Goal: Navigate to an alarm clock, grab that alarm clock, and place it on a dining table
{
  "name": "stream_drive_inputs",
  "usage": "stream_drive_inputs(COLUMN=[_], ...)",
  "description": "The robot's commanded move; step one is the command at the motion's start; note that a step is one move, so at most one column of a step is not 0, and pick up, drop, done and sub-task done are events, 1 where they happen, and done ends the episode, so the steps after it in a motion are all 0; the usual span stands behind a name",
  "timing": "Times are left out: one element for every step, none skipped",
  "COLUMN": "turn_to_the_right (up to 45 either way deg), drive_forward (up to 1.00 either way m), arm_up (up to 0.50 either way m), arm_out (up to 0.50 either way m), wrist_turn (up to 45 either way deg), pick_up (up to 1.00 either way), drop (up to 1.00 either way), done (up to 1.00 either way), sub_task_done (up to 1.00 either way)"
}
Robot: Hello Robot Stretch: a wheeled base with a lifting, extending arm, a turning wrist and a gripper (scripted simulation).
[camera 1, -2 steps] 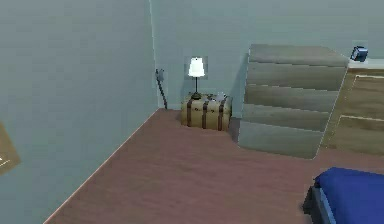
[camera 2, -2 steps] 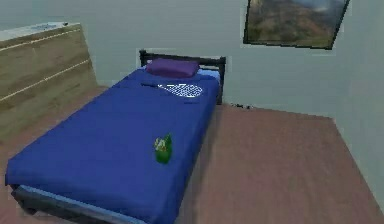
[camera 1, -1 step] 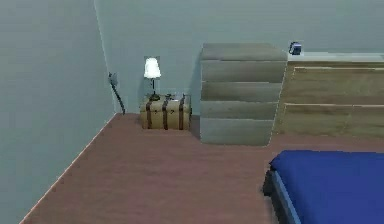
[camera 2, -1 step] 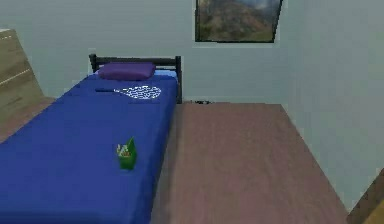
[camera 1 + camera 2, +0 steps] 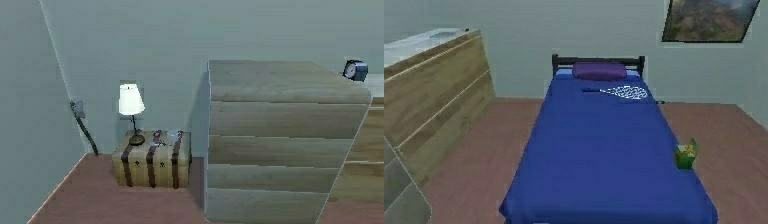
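A small dark alarm clock (image 5: 355, 69) is sitting on top of a wooden dresser (image 5: 285, 140), at its right end, in the forward view. I cannot tell the gripper's state.

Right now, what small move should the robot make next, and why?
Probably a slight turn toward the forward view's right. A small dark boxy object, possibly the alarm clock, shows at the far right top corner of the dresser, nearly at the picture's edge. Centring it would let the robot confirm it before approaching.
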Motion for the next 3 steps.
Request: stream_drive_inputs(turn_to_the_right=[3.0,0.0,-39.0], drive_forward=[0.0,0.5,0.0], arm_up=[0.0,0.0,0.0], arm_out=[0.0,0.0,0.0], wrist_turn=[0.0,0.0,0.0], pick_up=[0.0,0.0,0.0], drop=[0.0,0.0,0.0], done=[0.0,0.0,0.0], sub_task_done=[0.0,0.0,0.0])
